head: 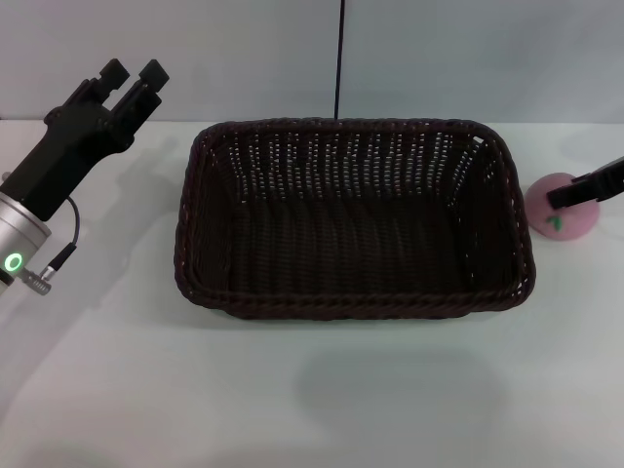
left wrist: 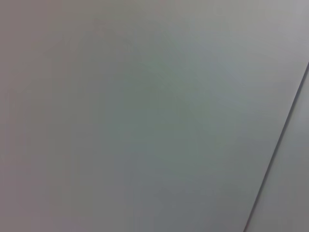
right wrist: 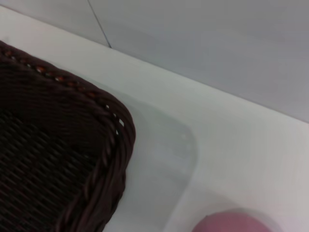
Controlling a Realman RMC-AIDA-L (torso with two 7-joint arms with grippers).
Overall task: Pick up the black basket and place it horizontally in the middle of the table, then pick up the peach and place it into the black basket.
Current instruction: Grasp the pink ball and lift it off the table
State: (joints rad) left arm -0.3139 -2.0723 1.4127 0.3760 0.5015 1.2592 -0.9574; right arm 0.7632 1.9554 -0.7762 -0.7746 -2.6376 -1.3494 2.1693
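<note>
The white table (head: 146,390) carries the black basket (head: 351,219) mid-table and the peach (head: 565,207) to its right.

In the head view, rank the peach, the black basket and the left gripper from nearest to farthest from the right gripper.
1. The peach, directly under the right gripper at the table's right edge.
2. The black basket, centre, just left of the peach.
3. The left gripper, raised at far left.

Behind the white surface (head: 146,390) stands a plain pale grey wall (head: 468,58). At 12 o'clock a thin dark vertical line (head: 339,58) runs down the wall to the far edge of the surface. The light is soft and even, giving faint shadows on the surface.
</note>
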